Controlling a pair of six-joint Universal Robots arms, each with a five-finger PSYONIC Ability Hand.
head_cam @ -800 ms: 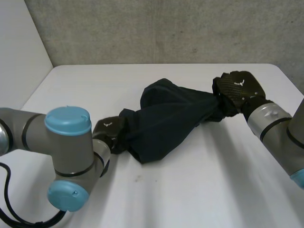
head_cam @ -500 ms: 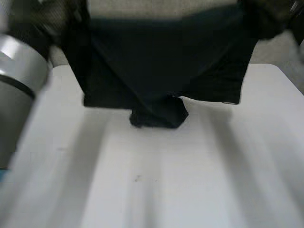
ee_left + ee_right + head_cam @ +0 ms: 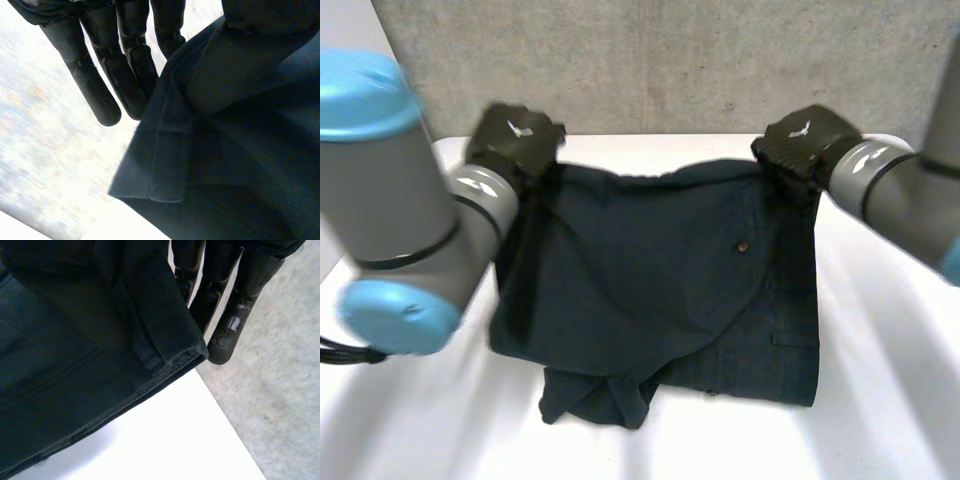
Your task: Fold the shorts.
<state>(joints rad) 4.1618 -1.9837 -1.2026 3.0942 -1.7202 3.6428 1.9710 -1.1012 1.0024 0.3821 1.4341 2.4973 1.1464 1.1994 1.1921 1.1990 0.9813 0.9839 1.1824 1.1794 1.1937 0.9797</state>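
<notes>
Holding the dark blue shorts [image 3: 650,290] spread wide by the top edge, gripping one upper corner with the left hand [image 3: 515,135] and the other with the right hand [image 3: 805,145]. Pinching cloth in each hand, straight fingers [image 3: 95,85] lying along a folded edge, a stitched fold sitting just beside the right fingertips [image 3: 222,345]. Hanging below both hands, bunching at the bottom over the white table [image 3: 890,400]. Showing a small brown button [image 3: 742,245] below the right hand. Bearing a white mark on each hand's back, too small for reading.

I can't read any words or numbers. The left hand [image 3: 508,148] and right hand [image 3: 802,150] each have a tiny white mark [image 3: 523,130], too small to read.
</notes>
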